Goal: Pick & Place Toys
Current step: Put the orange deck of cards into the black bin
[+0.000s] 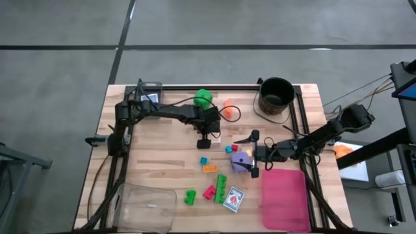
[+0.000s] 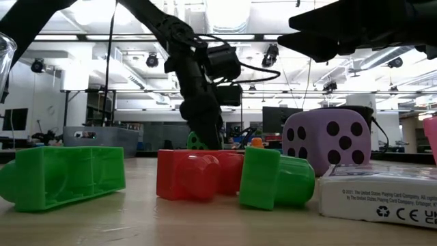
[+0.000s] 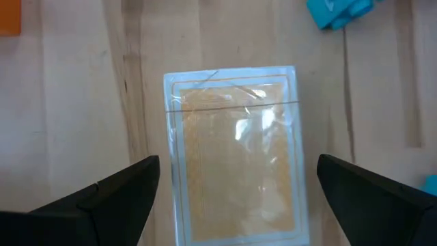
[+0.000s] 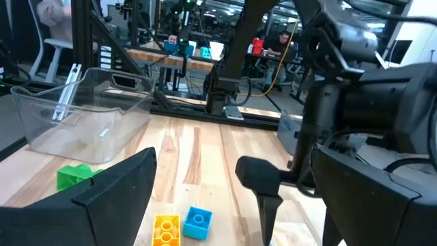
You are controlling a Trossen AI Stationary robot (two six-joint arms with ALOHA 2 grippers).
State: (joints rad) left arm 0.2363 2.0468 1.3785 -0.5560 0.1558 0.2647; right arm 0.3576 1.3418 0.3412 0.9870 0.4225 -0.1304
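Toys (image 1: 220,185) on table, outside clear bin (image 1: 144,207), black bucket (image 1: 276,95), pink tray (image 1: 285,198)

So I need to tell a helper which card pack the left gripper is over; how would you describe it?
Start at the black bucket at the table's far edge, then go to the left gripper near the table's middle. Its open fingers straddle a flat card pack with an orange back in clear wrap. The other card pack, near the pink tray, shows a white face with blue and red print.

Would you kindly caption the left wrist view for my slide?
Open left gripper poised over a wrapped card pack on the wooden table.
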